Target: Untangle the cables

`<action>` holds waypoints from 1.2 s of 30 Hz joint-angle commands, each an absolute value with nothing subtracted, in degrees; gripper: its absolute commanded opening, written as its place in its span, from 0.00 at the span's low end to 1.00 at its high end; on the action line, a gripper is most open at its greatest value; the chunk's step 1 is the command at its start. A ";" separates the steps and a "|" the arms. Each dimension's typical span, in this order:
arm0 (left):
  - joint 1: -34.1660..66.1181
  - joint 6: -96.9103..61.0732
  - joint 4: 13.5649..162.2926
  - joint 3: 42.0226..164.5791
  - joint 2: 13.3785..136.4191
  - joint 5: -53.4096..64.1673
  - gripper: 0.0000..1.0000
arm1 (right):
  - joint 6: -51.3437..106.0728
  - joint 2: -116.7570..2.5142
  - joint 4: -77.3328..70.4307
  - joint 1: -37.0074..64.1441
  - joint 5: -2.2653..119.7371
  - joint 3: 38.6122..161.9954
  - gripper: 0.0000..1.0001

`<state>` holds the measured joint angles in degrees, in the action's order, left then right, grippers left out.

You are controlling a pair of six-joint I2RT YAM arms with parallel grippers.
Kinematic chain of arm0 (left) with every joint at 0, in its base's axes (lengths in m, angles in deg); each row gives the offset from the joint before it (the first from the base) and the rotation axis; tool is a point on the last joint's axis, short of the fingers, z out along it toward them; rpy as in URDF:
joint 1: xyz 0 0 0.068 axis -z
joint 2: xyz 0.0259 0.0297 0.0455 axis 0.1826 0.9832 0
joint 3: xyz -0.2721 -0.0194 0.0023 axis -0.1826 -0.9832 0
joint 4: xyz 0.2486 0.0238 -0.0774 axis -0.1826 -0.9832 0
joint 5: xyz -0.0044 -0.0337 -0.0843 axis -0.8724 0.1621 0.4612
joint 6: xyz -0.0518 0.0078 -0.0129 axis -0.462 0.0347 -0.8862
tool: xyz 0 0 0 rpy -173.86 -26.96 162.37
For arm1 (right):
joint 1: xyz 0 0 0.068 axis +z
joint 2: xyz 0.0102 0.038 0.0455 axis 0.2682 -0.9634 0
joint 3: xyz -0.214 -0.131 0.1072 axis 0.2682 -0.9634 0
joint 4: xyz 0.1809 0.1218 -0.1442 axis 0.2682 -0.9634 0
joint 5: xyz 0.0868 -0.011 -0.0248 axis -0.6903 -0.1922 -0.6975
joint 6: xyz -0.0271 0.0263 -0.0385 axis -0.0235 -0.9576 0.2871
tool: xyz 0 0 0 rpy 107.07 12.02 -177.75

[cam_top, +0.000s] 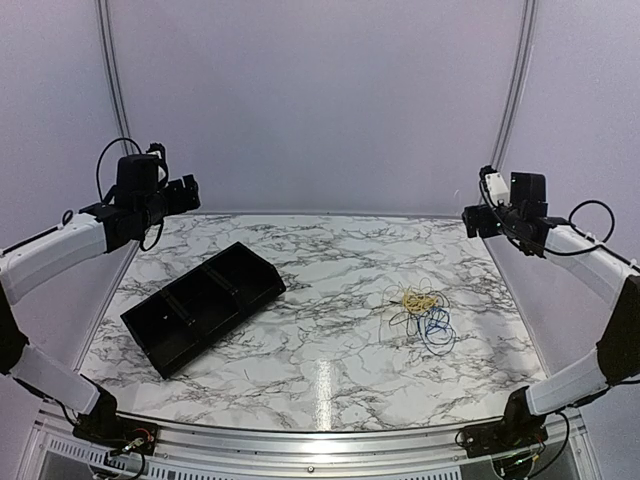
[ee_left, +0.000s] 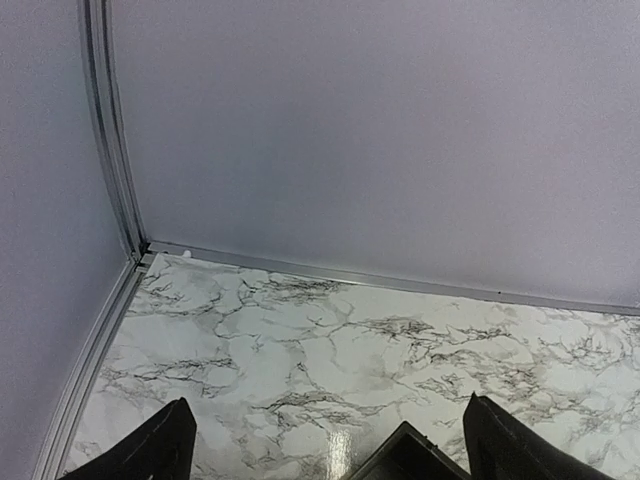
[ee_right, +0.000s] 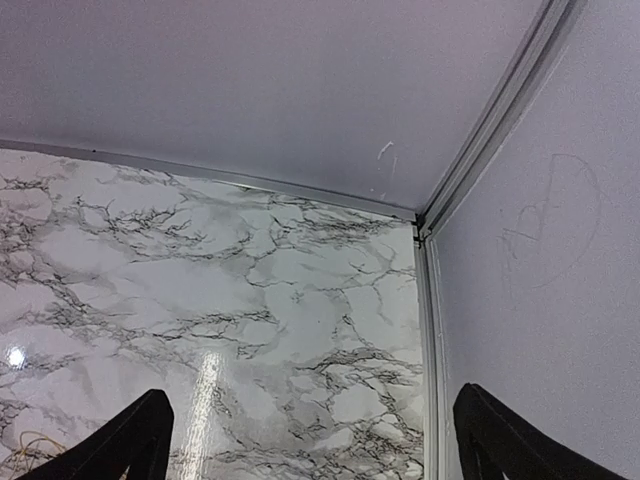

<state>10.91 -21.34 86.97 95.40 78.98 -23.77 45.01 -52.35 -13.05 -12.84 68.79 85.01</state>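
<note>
The cables lie in one tangled heap on the marble table [cam_top: 330, 350], right of centre. The yellow wire [cam_top: 417, 298] curls on top at the back, the blue wire [cam_top: 438, 328] loops at the front right, and the thin black wire [cam_top: 400, 318] runs through them on the left. A bit of yellow wire [ee_right: 30, 443] shows at the lower left of the right wrist view. My left gripper [cam_top: 188, 193] is raised high over the table's far left, open and empty. My right gripper [cam_top: 472, 220] is raised high at the far right, open and empty, well above the heap.
A black tray [cam_top: 205, 300] with compartments lies slantwise on the left half of the table; its corner [ee_left: 405, 455] shows in the left wrist view. Grey walls close the back and both sides.
</note>
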 commanded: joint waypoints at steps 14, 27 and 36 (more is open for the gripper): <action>24.81 -16.51 78.98 110.93 88.28 -11.16 0.98 | 72.40 -53.21 -36.71 -12.47 44.14 92.32 0.86; 36.54 -24.24 73.97 112.20 98.90 6.36 0.69 | 91.95 -64.16 -51.29 -2.31 42.45 99.23 0.42; 37.13 -28.98 74.46 106.67 96.48 2.68 0.72 | 104.37 -68.20 -50.33 8.84 49.21 99.65 0.56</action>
<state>37.49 -26.98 75.04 108.65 99.13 4.06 97.03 -66.95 -49.05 6.11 46.26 97.18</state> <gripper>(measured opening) 0.718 0.555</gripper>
